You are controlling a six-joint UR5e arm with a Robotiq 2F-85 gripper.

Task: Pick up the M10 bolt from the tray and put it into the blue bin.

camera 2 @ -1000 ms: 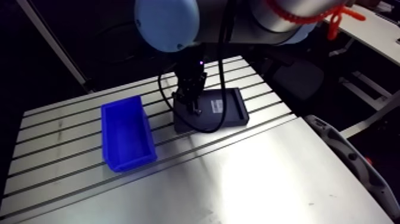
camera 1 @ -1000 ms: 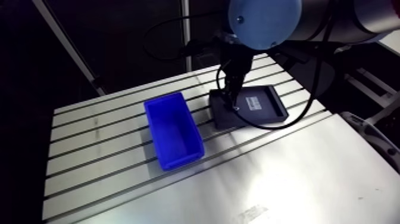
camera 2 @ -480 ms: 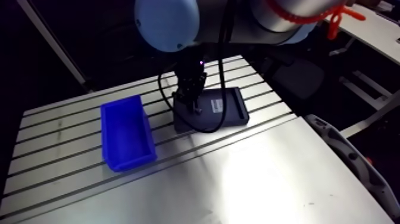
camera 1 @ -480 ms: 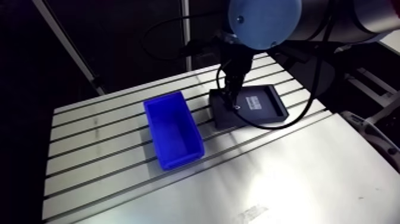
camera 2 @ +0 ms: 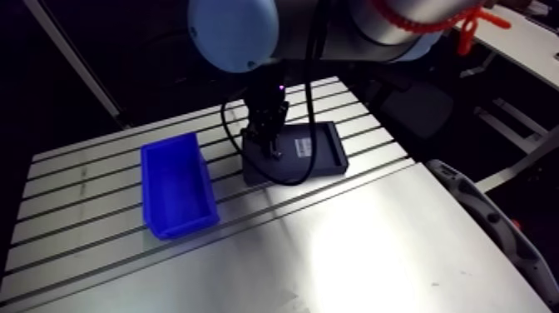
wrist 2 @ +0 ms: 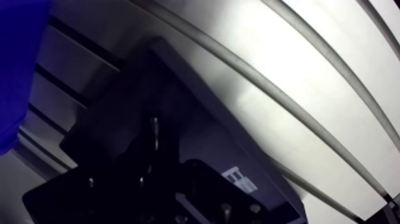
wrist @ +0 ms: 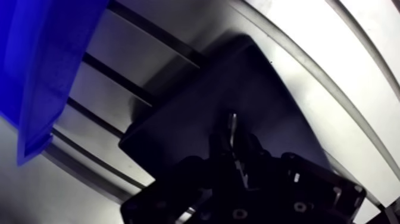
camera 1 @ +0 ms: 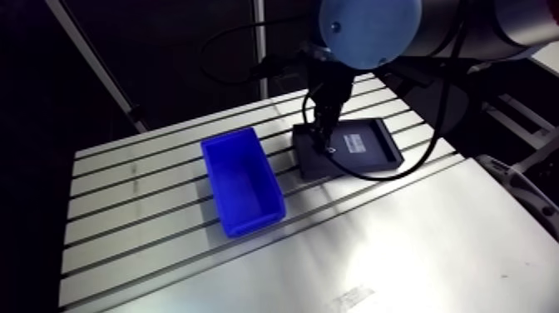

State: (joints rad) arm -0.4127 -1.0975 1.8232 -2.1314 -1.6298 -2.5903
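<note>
Gripper [wrist: 233, 142] was down in tray [wrist: 178, 113], fingers closed on bolt [wrist: 233, 122]; bin [camera 1: 241, 179] stood near tray, apart.

We read no legible text anywhere. We see small white label [wrist 2: 238, 177] on dark tray [camera 1: 376, 131], print lines too small to read. We see same label from arm view, only pale rectangle. We note faint pale mark [camera 1: 353, 297] on table [camera 1: 432, 241], characters unreadable.

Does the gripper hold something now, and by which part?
It cannot be told. A small shiny metal bolt shows at the tip of the gripper, over the dark flat tray, but the hold is in shadow.
</note>
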